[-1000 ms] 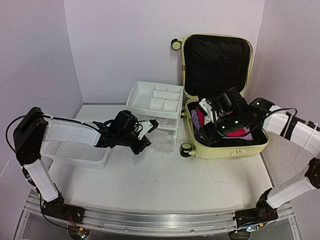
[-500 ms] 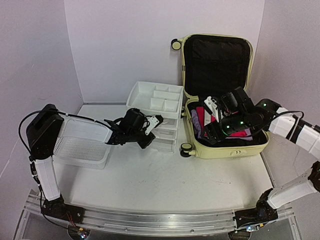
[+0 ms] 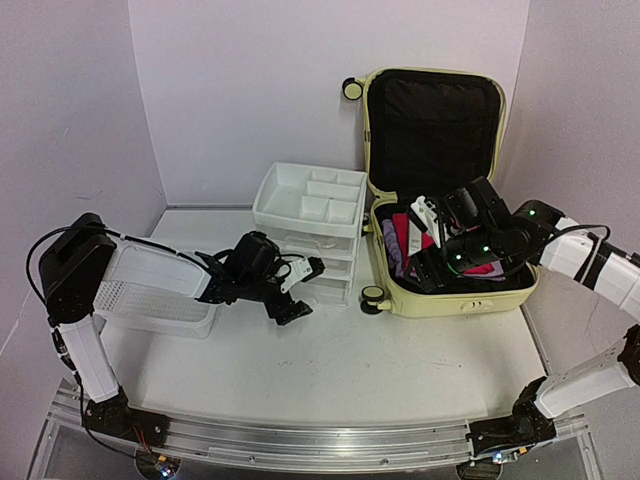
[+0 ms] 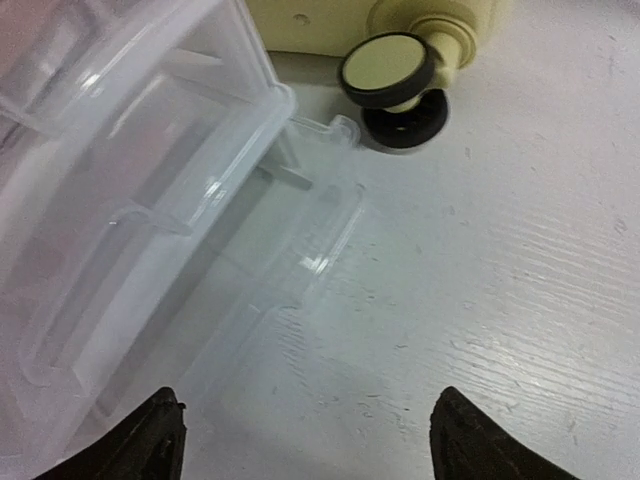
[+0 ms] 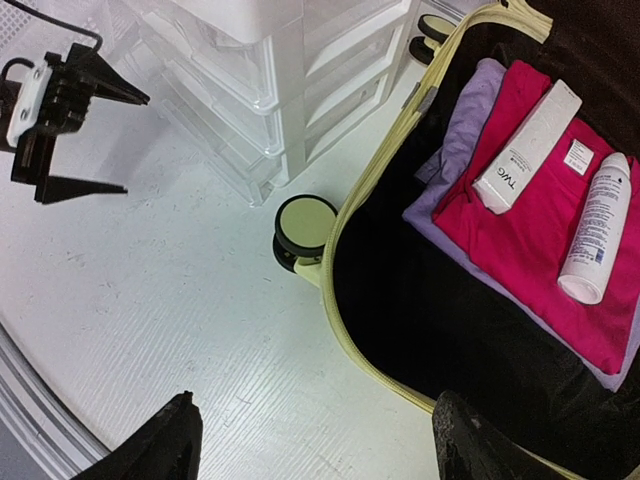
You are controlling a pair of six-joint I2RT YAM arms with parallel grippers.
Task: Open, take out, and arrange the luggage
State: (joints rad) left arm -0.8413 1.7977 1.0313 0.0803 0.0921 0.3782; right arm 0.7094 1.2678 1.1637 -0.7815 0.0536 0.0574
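Observation:
The luggage (image 3: 455,300), a pale yellow hard-shell case, lies open at the right with its black-lined lid (image 3: 432,125) standing against the back wall. Inside lie a pink cloth (image 5: 540,230) on a purple cloth (image 5: 470,130), with a white box (image 5: 527,145) and a white bottle (image 5: 595,230) on top. My right gripper (image 5: 312,430) hovers open over the case's near left rim (image 5: 370,200), one finger over the table and one over the lining. My left gripper (image 3: 305,288) stands open and empty just in front of the drawer unit's lower drawers (image 4: 130,200).
The clear drawer unit (image 3: 325,265) stands left of the luggage with a white divided tray (image 3: 310,195) on top. A white mesh basket (image 3: 150,300) sits at the far left under my left arm. A luggage wheel (image 4: 390,70) is close to the drawers.
My left gripper reached to the drawer front, then opened wide and drew back toward the near side. My right gripper shifted slightly right over the luggage, still open.

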